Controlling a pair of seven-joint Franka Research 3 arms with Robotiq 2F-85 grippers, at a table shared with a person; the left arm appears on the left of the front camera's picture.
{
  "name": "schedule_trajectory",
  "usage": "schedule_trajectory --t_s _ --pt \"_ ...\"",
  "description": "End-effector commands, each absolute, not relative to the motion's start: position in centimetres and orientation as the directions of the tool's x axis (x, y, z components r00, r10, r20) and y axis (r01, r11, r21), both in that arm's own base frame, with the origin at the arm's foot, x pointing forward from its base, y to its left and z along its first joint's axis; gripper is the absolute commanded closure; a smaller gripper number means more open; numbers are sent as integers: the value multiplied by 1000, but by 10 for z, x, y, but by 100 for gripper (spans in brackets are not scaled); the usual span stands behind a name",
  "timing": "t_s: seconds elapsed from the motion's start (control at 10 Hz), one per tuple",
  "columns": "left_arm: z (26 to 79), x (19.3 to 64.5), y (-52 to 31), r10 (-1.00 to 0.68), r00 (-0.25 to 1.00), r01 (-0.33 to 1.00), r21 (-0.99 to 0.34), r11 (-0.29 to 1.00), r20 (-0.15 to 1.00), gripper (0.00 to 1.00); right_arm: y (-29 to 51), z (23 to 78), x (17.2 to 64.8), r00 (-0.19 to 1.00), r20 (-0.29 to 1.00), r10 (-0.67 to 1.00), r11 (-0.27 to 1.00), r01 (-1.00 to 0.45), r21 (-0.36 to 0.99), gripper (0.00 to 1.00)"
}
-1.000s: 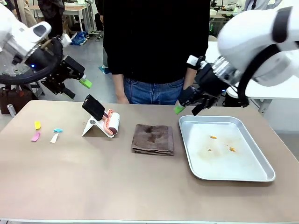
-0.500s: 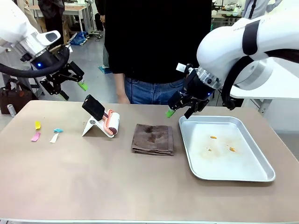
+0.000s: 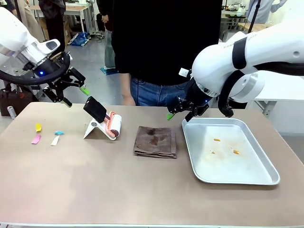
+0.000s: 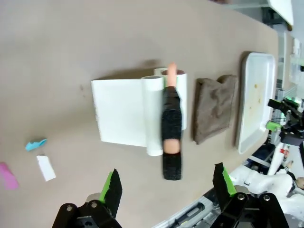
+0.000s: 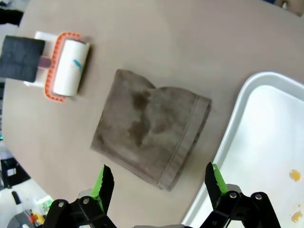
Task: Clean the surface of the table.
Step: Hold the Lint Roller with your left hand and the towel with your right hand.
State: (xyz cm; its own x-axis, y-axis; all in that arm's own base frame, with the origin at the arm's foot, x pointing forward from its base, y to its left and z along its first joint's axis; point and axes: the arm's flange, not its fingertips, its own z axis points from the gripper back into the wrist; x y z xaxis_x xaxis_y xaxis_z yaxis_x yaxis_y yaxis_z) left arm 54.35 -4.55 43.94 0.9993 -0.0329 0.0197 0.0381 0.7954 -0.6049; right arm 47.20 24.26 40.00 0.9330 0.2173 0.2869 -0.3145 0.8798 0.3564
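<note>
Fingers wide and empty, the right gripper (image 3: 179,115) has swung left toward the cloth (image 3: 155,141) and the left gripper (image 3: 76,96) has dipped toward the lint roller (image 3: 113,125), so cleaning the table (image 3: 95,180) looks about to start.

Bright even overhead light, soft shadows, wide-angle wrist distortion

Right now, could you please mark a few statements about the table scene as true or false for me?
1. The brown cloth lies between the lint roller and the metal tray. True.
2. The right tool grips the cloth. False: it hovers open, holding nothing.
3. The tray holds orange crumbs. True.
4. The coloured paper scraps lie in the tray. False: they lie on the table, near its left end.
</note>
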Motion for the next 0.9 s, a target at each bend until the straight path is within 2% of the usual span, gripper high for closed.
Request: schedule_trajectory --t_s 0.0,0.4,0.5,0.8 --pt "438 544 -39 -31 999 30 -575 818 8 0 243 402 472 933 286 219 878 -317 358 0" --pt "437 544 -42 -37 999 39 -589 807 15 0 243 401 472 933 287 218 879 -315 357 0" --pt "437 539 -50 -21 1000 28 -590 807 20 0 255 400 474 949 238 209 922 -272 276 0" --pt "443 529 -69 10 1000 -4 -568 823 7 0 291 394 481 969 174 177 962 -208 177 0"
